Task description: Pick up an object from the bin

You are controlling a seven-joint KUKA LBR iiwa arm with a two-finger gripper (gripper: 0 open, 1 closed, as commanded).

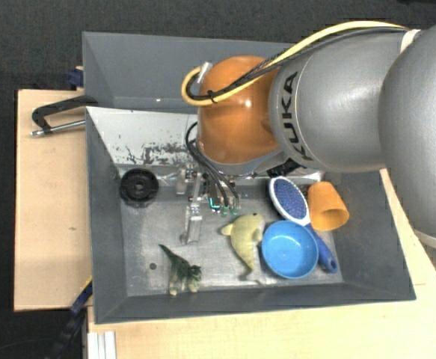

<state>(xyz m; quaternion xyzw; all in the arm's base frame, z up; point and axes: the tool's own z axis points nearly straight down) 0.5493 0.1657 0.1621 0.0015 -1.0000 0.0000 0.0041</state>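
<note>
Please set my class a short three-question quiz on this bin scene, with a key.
1. True or false: the black disc lies left of the claw in this view.
2. What colour is the cup beside the blue bowl? A orange, B green, C black.
3. Name the toy by the bin wall nearest the camera, below the claw in the view.
Key: 1 true; 2 A; 3 the green dinosaur.
</note>
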